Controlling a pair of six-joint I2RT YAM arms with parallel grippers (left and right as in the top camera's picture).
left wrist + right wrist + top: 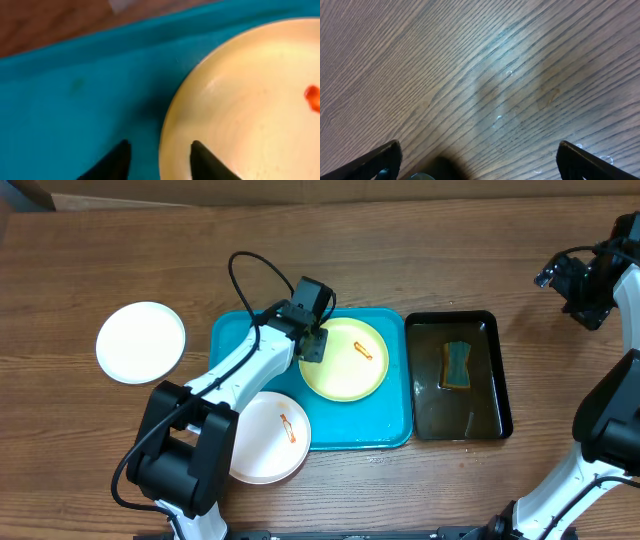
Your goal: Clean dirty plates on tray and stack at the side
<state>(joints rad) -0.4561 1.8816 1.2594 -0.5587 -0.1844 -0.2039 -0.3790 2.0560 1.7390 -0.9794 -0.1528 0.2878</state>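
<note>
Straddling yellow plate (240,100) rim, left hand (160,146)

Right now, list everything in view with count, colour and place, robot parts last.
Turquoise tray: one, turquoise, mid-table.
Yellow plate: one, pale yellow with an orange smear, inside the turquoise tray.
Smeared white plate: one, white with an orange smear, overlapping the tray's near-left corner.
Plain white plate: one, white, on the table left of the tray.
Black tray: one, black, right of the turquoise tray.
Sponge: one, yellow and blue-green, in the black tray.
Table: one, brown wood.
Left gripper: one, black, open, straddling the yellow plate's rim.
Right gripper: one, black, open, over bare table, far right.
</note>
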